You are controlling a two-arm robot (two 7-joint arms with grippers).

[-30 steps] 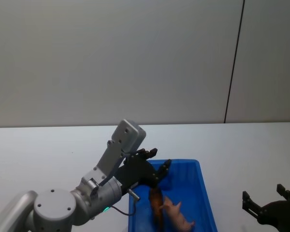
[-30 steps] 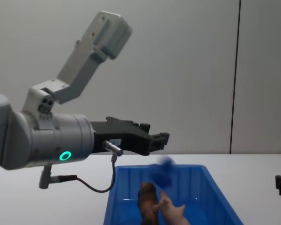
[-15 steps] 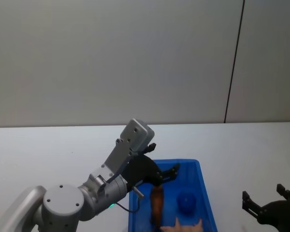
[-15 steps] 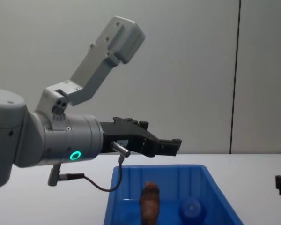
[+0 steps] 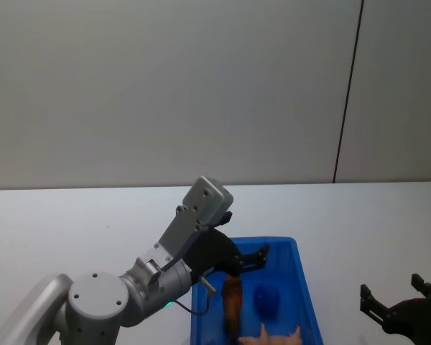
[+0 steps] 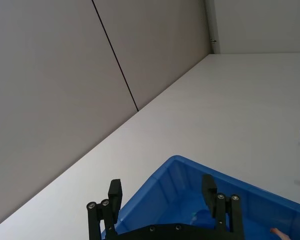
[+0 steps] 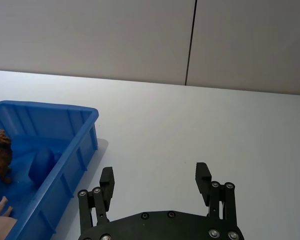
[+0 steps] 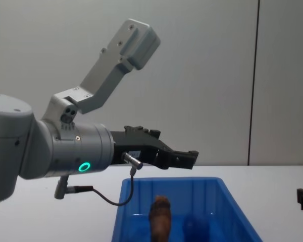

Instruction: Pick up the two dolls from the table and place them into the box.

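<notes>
Brown doll (image 5: 232, 307): lies inside the box, toward its left wall. It looks light, stiff and faintly furry, so a grip across the body would probably hold best.
Pink pig (image 5: 276, 336): lies in the box at its near end, partly cut off by the head view's lower edge. It looks like small smooth plastic, likely light and a little slippery; the trunk is a safer hold than the ears or legs.
Ball (image 5: 266, 300): one small blue ball sits on the box floor just right of the brown doll.
Box (image 5: 299, 269): one blue bin on the desk, near its front edge, right of centre.
Desk (image 5: 86, 223): plain white top.
Count: two dolls, one ball, one box.
Left gripper (image 8: 184, 159): hovers above the box's far-left part, fingers (image 6: 208, 189) spread wide, holding nothing.
Right gripper (image 7: 155, 185): parked low by the desk's right front, well apart from the box, fingers spread, nothing in them.
Progress: both dolls look to be in the box, so the task seems done.
</notes>
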